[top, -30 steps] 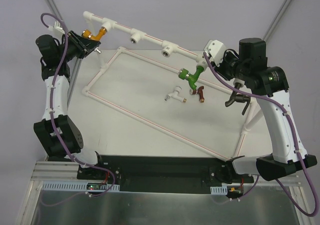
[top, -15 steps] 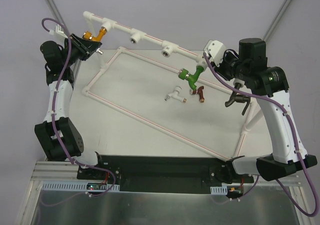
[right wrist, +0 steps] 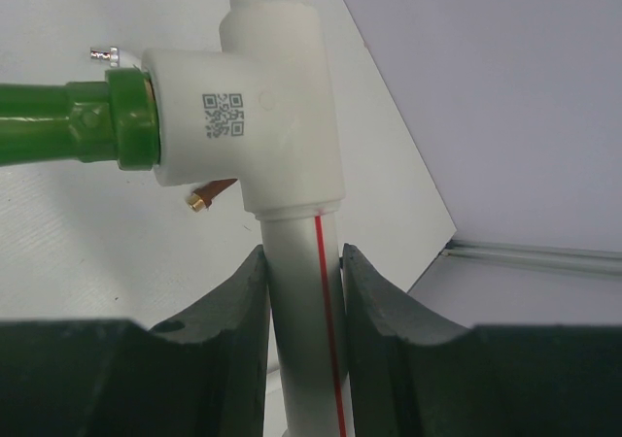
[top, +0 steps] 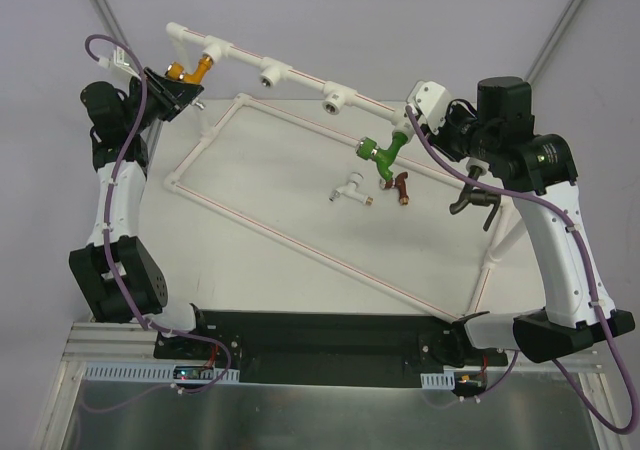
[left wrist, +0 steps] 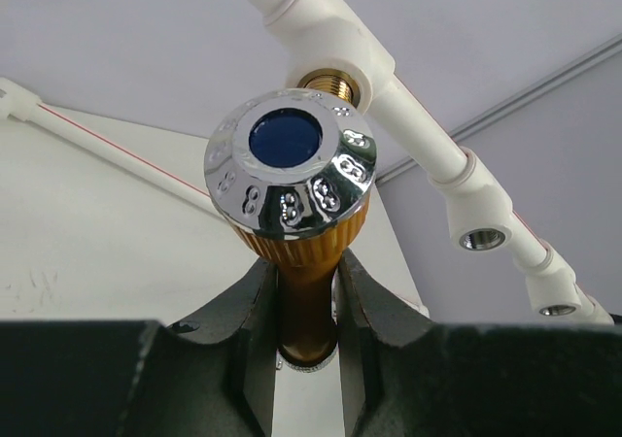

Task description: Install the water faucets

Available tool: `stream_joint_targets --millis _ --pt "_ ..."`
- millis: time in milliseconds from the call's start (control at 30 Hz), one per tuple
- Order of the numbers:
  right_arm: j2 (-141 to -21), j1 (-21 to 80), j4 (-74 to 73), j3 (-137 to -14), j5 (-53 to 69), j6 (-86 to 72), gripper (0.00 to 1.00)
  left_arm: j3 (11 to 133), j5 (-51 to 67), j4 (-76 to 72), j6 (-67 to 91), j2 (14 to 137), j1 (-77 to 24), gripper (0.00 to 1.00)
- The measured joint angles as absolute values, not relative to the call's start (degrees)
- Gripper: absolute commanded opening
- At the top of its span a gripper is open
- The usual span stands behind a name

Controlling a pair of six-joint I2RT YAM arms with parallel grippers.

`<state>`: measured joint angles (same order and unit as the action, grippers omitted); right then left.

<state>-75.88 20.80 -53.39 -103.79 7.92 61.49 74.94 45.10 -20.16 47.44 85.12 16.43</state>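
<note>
We see a white desk [top: 290,170] with grey walls behind it. From the top, a white pipe frame [top: 300,75] runs across the far side. The orange-gold faucet [top: 200,67] sits in the frame at 11 o'clock, and the left fingers [top: 182,76] are closed on it. The green faucet [top: 385,152] hangs from the frame at about 1 o'clock. The right fingers [top: 408,117] are just beside it, closed on the pipe frame. The white faucet [top: 350,190] and the dark red faucet [top: 402,183] lie on the desk side by side, at 6 o'clock of the green one. A grey faucet [top: 470,200] shows at 3 o'clock, under the right arm. We cannot tell what holds it.

From the left wrist, the two dark fingers squeeze the gold neck of the orange-gold faucet. Its shiny knob [left wrist: 289,170] has a blue middle. At 12 o'clock its brass end goes into a round white socket [left wrist: 335,53]. Two more sockets show at 4 o'clock.

From the right wrist, the fingers pinch a white pipe with a red line. A white tee [right wrist: 267,107] with a little square code sits at 12 o'clock of them. The green faucet goes into the tee from 9 o'clock.
</note>
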Motion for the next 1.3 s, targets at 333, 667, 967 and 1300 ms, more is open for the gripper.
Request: stream_joint_targets --millis 333,667,967,1300 --pt "-75.85 20.95 -53.43 -103.79 7.79 61.56 0.02 76.12 44.05 -17.12 42.09 84.58 15.94 0.00" --pt "-75.81 21.04 -53.39 -103.74 7.64 61.60 0.02 76.82 41.91 -14.57 36.14 83.96 14.90 0.00" --pt "-75.75 21.17 -53.25 -103.57 7.46 61.73 0.02 78.39 41.21 -11.60 30.33 83.85 14.55 0.00" --pt "-75.72 21.26 -53.21 -103.53 7.25 61.78 0.02 79.37 40.75 -9.96 23.31 83.85 14.04 0.00"
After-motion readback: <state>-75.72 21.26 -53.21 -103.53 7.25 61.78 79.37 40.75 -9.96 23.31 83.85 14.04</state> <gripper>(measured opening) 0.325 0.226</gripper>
